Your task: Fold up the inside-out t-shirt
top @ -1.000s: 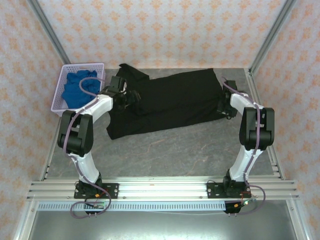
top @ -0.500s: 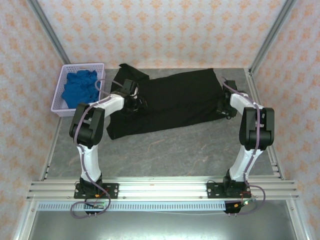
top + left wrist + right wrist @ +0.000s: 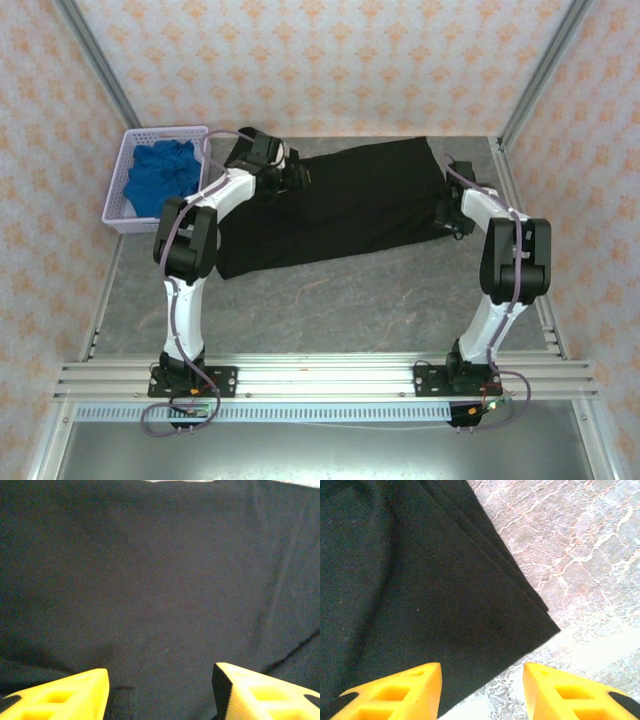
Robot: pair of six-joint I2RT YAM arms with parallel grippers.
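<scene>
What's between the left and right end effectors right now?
In the top external view, the black t-shirt covers the whole stretch from the left end effector to the right end effector. Nothing lies on top of it.

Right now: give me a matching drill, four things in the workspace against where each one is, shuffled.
1. black soft-fabric t-shirt
2. bright blue crumpled cloth
3. lavender plastic mesh basket
4. right hand

A. far-left part of the grey marbled table
B. open above a shirt corner
C. inside the basket
D. spread across the table's far middle

Pairs: 1-D, 2-C, 3-A, 4-B
</scene>
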